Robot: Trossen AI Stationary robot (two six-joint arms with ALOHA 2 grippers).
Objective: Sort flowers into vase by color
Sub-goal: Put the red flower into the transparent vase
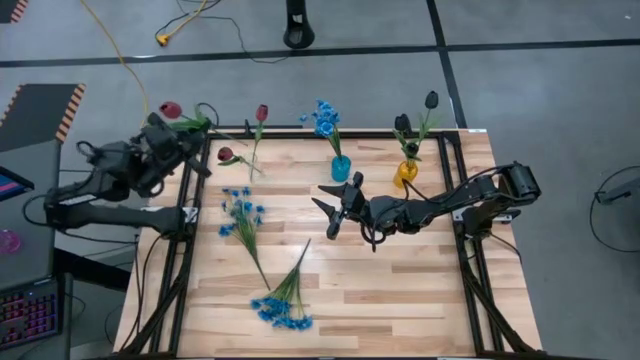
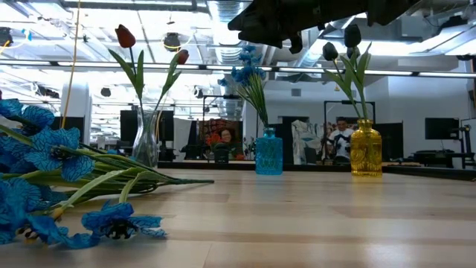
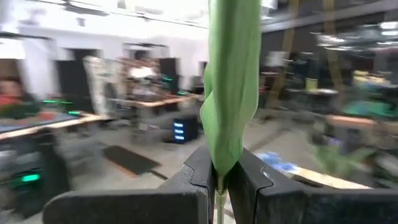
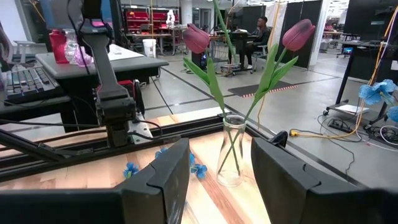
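Note:
My left gripper (image 1: 192,138) is beyond the table's far left corner, shut on a dark red tulip (image 1: 170,108). A clear vase (image 4: 231,152) near the far left holds two red tulips (image 1: 261,112). A blue vase (image 1: 341,168) holds blue flowers (image 1: 325,118). A yellow vase (image 1: 405,172) holds two near-black tulips (image 1: 431,100). Two blue bunches (image 1: 243,210) (image 1: 285,305) lie flat on the table. My right gripper (image 1: 335,208) is open and empty above the table's middle, pointing toward the clear vase. My left gripper pinches the tulip's green stem (image 3: 219,198) between its two fingers, right below a long leaf (image 3: 231,81) that stands up past the fingertips. The tulip is lifted clear of the table, and its bud (image 1: 170,108) is on the gripper's far left side.
The three vases stand in a row along the far edge. Black frame rails (image 1: 180,215) run along the table's left and right sides. The near right part of the table (image 1: 420,290) is bare wood. A person (image 2: 342,134) is in the room behind.

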